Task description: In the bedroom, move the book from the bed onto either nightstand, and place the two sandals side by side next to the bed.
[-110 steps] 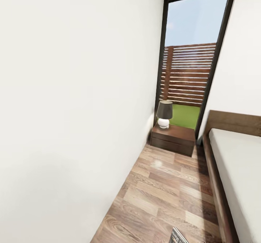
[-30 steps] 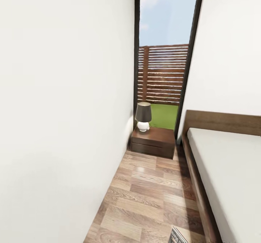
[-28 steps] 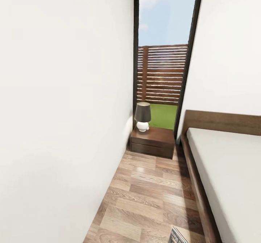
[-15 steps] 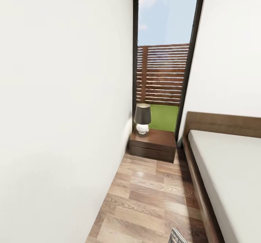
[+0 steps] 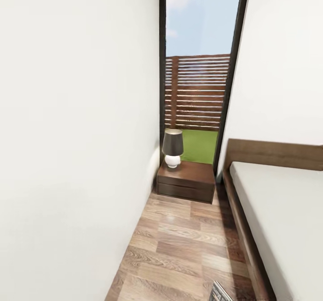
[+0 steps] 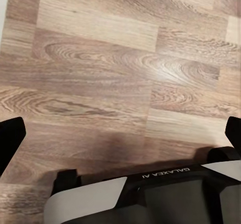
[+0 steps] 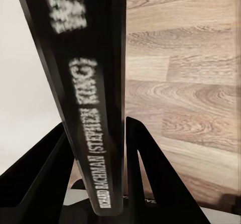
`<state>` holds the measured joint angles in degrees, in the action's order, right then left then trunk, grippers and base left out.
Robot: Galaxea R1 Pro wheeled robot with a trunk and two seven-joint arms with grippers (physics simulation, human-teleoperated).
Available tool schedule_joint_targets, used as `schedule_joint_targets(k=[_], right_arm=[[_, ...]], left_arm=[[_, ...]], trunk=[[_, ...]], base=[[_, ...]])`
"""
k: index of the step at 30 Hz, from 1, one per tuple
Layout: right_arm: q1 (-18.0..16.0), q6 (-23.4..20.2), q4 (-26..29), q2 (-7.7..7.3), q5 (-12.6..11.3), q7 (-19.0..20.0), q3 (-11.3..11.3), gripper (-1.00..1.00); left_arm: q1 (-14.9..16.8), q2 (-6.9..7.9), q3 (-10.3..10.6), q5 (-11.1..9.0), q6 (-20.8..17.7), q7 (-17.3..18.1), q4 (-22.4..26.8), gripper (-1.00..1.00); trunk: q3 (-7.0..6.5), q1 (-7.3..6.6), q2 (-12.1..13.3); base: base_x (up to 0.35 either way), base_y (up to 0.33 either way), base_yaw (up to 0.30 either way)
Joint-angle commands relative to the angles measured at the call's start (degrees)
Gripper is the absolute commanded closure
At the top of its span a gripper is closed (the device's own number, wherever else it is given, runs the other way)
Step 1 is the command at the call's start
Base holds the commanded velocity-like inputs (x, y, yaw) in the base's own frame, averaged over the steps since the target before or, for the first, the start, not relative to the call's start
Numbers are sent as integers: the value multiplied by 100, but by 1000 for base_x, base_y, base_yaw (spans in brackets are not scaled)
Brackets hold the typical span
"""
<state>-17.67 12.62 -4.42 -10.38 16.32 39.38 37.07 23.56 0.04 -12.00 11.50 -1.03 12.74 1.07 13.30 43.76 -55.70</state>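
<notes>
book (image 7: 85, 98): it's sitting spine-out between the right pincer's (image 7: 98, 176) two black fingers, which are clamping it from both sides. White lettering is running down the dark spine in the right wrist view. The head view is only catching a corner of it (image 5: 220, 292) poking in at the bottom edge.
right pincer: closed on the book, holding it above the wood floor (image 7: 191, 83), with the pale side of the bed on the other side of the spine.
left pincer (image 6: 120, 138): fingers are spread wide with nothing between them, hanging over bare planks and the robot's own base (image 6: 145, 194).
nightstand (image 5: 185, 181): well ahead of the held book, standing at the far end of the aisle under the tall window (image 5: 197, 67), a lamp (image 5: 172, 147) sitting on its top.
bed (image 5: 278, 220): running along the right of the aisle, just beside the held book, headboard against the far wall.
</notes>
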Motion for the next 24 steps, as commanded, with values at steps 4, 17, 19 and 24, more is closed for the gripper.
schedule_joint_targets(k=[4, 17, 19, 24], right_arm=[[-9, 37, -23, -7, 56, 0, 48, 100], [-9, 38, -24, -8, 56, 0, 46, 100], [-9, 37, -24, -8, 56, 0, 46, 100], [-9, 36, -24, -8, 56, 0, 46, 100]], left_arm=[[2, 2, -48, 57, -11, 18, 7, -100], [1, 0, -49, 56, -11, 18, 7, -100], [0, 0, -49, 56, -11, 18, 7, -100], [0, 1, -48, 55, -11, 18, 7, -100]], trunk=[[8, 1, -5], [8, 1, -5], [8, 1, -5], [8, 1, -5]], base=[[3, 0, -187], [0, 0, -170], [0, 0, -166], [0, 0, -165]])
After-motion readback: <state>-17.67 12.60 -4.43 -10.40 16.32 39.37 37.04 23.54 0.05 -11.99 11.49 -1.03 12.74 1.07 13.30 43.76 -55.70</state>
